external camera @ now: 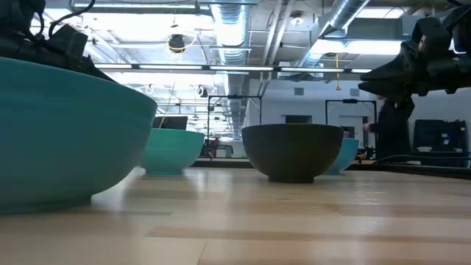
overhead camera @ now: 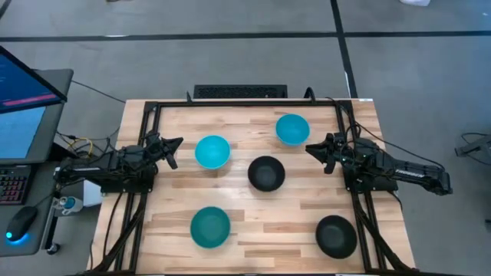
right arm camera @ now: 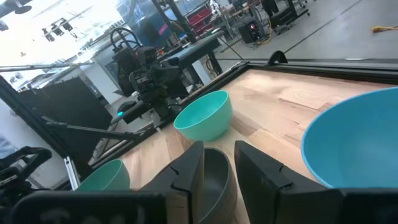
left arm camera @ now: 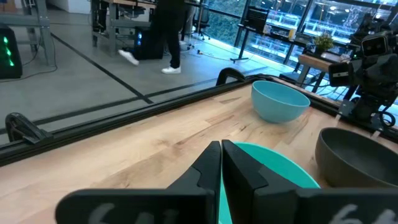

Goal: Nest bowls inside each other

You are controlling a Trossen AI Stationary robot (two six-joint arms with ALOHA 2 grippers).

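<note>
Nothing was nested yet — your left tool (overhead camera: 175, 143) sat closed beside a cyan bowl (overhead camera: 212, 151); the right tool (overhead camera: 312, 149), apparently empty, stood narrowly parted near the black bowl (overhead camera: 266, 173) — next, grasp a rim.

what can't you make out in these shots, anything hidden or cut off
- Low view: the nearest teal bowl is cut by the left edge; the far cyan bowl sits mostly behind the middle black bowl; the second black bowl is out of frame.
- Left wrist view: the left hand covers much of the cyan bowl below it.
- Right wrist view: the near cyan bowl is cut by the right edge.
</note>
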